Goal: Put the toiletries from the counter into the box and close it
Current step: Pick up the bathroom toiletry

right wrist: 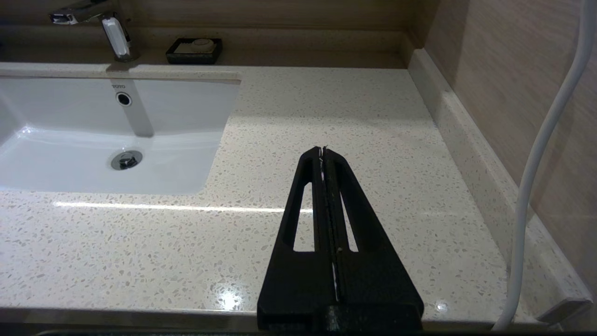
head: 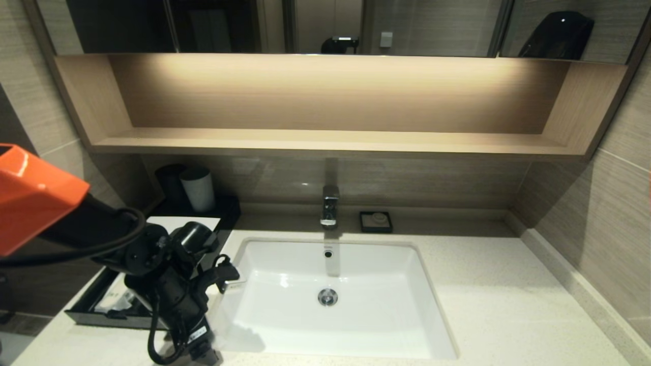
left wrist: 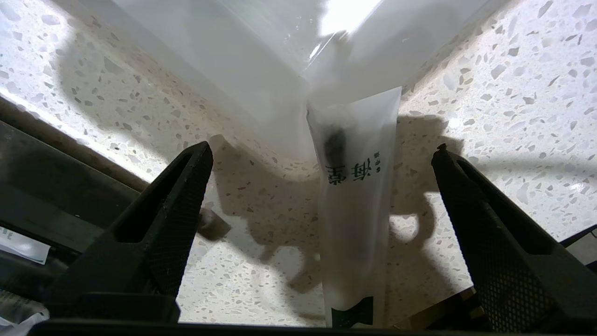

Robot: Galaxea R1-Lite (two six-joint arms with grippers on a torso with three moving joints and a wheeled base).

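Observation:
A long whitish packet with green print lies on the speckled counter, its far end at the white sink's corner. My left gripper is open just above it, one finger on each side, neither touching it. In the head view my left arm reaches down between the sink and the box, whose drawer is pulled out and holds whitish packets. My right gripper is shut and empty, well above the counter right of the sink.
A light grey cup and a dark one stand behind the box. A tap and a black soap dish sit at the back. A wooden shelf hangs above. A wall runs along the counter's right side.

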